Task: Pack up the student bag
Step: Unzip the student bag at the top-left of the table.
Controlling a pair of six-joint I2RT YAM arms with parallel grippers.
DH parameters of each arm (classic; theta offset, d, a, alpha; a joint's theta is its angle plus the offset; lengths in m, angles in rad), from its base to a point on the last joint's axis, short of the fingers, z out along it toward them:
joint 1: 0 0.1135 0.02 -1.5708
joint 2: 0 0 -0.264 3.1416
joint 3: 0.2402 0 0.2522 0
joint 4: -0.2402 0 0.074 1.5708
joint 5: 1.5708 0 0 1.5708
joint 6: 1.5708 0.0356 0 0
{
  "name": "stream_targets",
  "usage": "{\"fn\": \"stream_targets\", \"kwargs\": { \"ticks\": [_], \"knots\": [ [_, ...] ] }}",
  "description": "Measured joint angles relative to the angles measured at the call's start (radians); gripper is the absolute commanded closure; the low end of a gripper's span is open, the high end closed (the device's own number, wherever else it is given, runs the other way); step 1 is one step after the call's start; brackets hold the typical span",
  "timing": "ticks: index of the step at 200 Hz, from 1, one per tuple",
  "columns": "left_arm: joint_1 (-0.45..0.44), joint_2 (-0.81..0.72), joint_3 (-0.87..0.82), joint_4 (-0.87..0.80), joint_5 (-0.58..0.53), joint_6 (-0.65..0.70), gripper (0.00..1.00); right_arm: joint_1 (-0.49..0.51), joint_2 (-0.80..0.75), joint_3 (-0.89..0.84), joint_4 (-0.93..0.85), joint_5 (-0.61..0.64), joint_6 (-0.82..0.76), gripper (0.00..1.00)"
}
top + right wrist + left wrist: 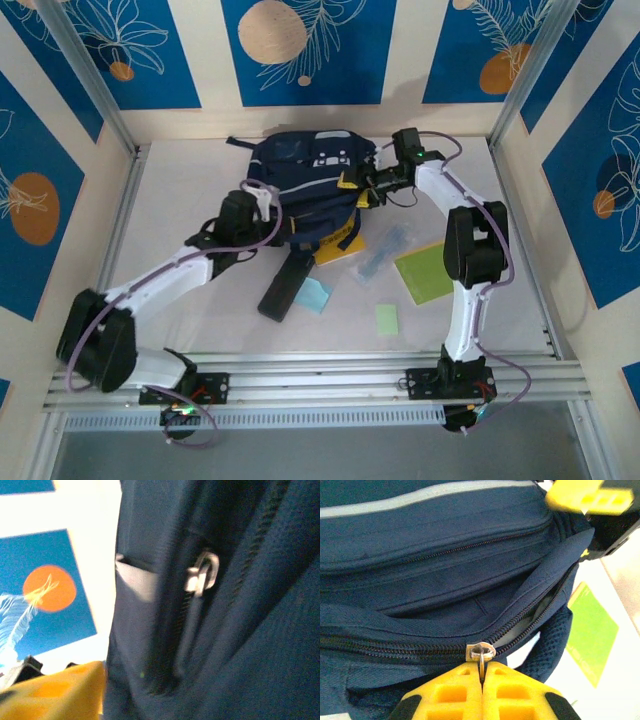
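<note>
Left wrist view: your left gripper (482,682), fingers pressed together, pinches the silver metal zipper pull (481,652) of the large navy fabric student bag (300,165), upper centre of the top view, while the right gripper (370,190) at its right edge may be spread or not, I cannot tell, and since this looks like the unzipping step, the next move calls for a steady pull along the track.

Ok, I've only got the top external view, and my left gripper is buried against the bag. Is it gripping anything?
Observer: Yes. In the left wrist view the left gripper is shut on the metal zipper pull of the student bag.
Operator: Is that compartment open at all?
Observer: Partly. To the right of that pull the zipper teeth are parted, and the light grey lining shows inside.
Operator: And the right gripper?
Observer: The right gripper is pressed close to the bag's side. Its wrist view shows one yellow finger and a second pull that is not pinched. I can't tell whether the jaws are open.
</note>
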Motion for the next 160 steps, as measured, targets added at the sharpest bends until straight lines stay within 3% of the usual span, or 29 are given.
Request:
{"fn": "stream_targets", "kwargs": {
  "ticks": [35,67,94,129,160],
  "knots": [
    [-0.036,0.135,0.078,0.069,0.012,-0.035,1.00,-0.017,-0.177,-0.180,0.014,0.205,0.077,0.01],
    [-0.082,0.182,0.121,0.164,0.026,-0.083,1.00,0.007,-0.589,-0.551,0.083,0.334,0.216,0.01],
    [-0.122,0.216,0.134,0.232,0.035,-0.128,1.00,0.075,-0.777,-0.769,0.233,0.403,0.409,0.01],
    [-0.159,0.229,0.135,0.274,0.053,-0.174,1.00,0.172,-0.779,-0.919,0.404,0.526,0.606,0.03],
    [-0.162,0.229,0.135,0.283,0.055,-0.195,1.00,0.214,-0.695,-0.930,0.621,0.613,0.682,0.26]
  ]
}}
